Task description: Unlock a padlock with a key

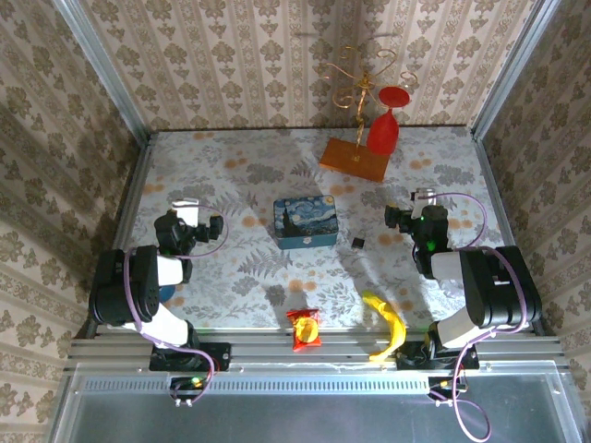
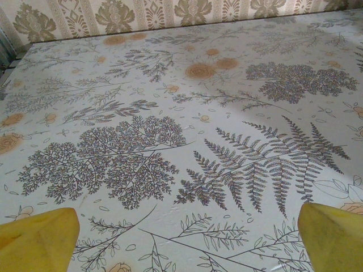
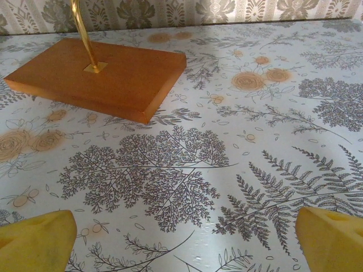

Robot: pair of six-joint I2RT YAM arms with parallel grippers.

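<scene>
The padlock is a tiny dark block lying on the floral tablecloth just right of the blue painted tin. I cannot make out a key in any view. My left gripper hovers over the left part of the table, well left of the tin. Its yellow fingertips stand far apart, with only cloth between them. My right gripper is right of the padlock and a little farther back, open too, its yellow fingertips spread wide over bare cloth.
An orange wooden base with a gold wire stand and a red glass stands at the back right. A banana and a red snack packet lie near the front edge. Patterned walls enclose the table.
</scene>
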